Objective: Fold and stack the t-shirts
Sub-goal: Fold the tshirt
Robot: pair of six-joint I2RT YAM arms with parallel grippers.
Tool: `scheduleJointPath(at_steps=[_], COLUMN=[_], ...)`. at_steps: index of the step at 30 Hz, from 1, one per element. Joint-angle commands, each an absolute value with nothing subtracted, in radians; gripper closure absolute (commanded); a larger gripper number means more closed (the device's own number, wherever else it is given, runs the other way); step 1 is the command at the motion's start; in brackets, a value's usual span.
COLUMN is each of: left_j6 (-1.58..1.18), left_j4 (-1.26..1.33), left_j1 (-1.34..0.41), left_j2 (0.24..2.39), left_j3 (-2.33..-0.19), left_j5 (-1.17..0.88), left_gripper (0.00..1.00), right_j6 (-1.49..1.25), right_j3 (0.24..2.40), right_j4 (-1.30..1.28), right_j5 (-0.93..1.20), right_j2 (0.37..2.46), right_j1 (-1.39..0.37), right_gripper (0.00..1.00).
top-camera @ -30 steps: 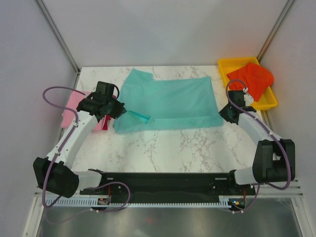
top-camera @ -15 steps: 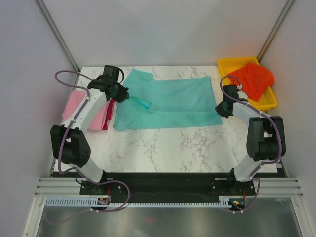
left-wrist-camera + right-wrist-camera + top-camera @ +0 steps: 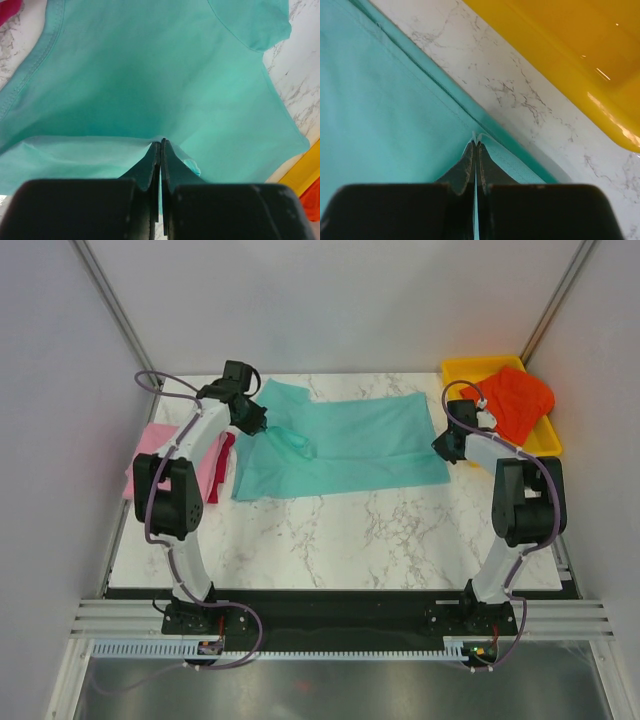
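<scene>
A teal t-shirt [image 3: 350, 445] lies spread across the back of the marble table. My left gripper [image 3: 262, 428] is shut on a pinch of its left part, the cloth peaking at the fingertips [image 3: 161, 142] above the rest of the teal t-shirt [image 3: 150, 80]. My right gripper [image 3: 441, 450] is shut on its hemmed right edge [image 3: 479, 136], close to the teal t-shirt [image 3: 385, 110] below. A pink t-shirt [image 3: 160, 455] and a crimson t-shirt [image 3: 222, 465] lie folded at the left. An orange-red t-shirt [image 3: 512, 400] sits in the tray.
A yellow plastic tray [image 3: 470, 370] stands at the back right corner; its wall [image 3: 560, 55] is just beyond the right gripper. Both arms reach far back over the table. Bare marble [image 3: 380, 530] fills the front half.
Both grippers have carried the teal shirt's near edge toward the back, folding it over. The left arm moved further back; the right arm moved back a little.
</scene>
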State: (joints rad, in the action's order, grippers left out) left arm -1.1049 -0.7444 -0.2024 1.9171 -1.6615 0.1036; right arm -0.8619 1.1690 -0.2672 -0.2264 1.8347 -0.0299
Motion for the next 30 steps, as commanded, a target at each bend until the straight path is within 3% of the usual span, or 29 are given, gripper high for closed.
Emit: scheduleJointPath(at_steps=[1, 5, 6, 8, 9, 10, 12, 13, 20, 30], left_j6=[-1.077, -1.083, -1.086, -1.095, -1.095, -1.092, -1.080, -1.074, -1.039, -0.999], left_j4=[-0.719, -0.716, -0.716, -0.716, -0.715, -0.713, -0.713, -0.713, -0.713, -0.692], left_j1=[-0.196, -0.186, -0.183, -0.169, -0.166, -0.163, -0.160, -0.160, -0.163, -0.170], left_j2=[1.939, 1.976, 1.992, 2.009, 2.025, 2.034, 2.058, 2.066, 2.048, 1.812], left_j3=[-1.736, -1.761, -1.773, -1.781, -1.787, -1.796, -1.824, -1.835, -1.838, -1.547], left_j5=[0.133, 0.137, 0.137, 0.135, 0.135, 0.138, 0.147, 0.150, 0.118, 0.066], left_gripper=[0.98, 0.98, 0.97, 0.82, 0.66, 0.40, 0.24, 0.20, 0.21, 0.22], right_j6=[-0.876, -0.879, -0.877, -0.876, -0.876, -0.879, -0.880, -0.882, -0.873, -0.845], right_j3=[1.223, 1.242, 1.253, 1.250, 1.247, 1.247, 1.235, 1.232, 1.171, 0.913], right_j4=[-0.210, -0.184, -0.180, -0.163, -0.150, -0.143, -0.117, -0.107, -0.083, -0.026], right_j5=[-0.221, -0.204, -0.203, -0.199, -0.204, -0.204, -0.202, -0.201, -0.221, -0.198], right_j2=[1.856, 1.884, 1.894, 1.893, 1.891, 1.888, 1.876, 1.872, 1.783, 1.553], right_j1=[-0.031, -0.032, -0.034, -0.037, -0.037, -0.038, -0.038, -0.041, -0.055, -0.055], right_gripper=[1.00, 0.96, 0.91, 0.78, 0.66, 0.61, 0.47, 0.47, 0.46, 0.46])
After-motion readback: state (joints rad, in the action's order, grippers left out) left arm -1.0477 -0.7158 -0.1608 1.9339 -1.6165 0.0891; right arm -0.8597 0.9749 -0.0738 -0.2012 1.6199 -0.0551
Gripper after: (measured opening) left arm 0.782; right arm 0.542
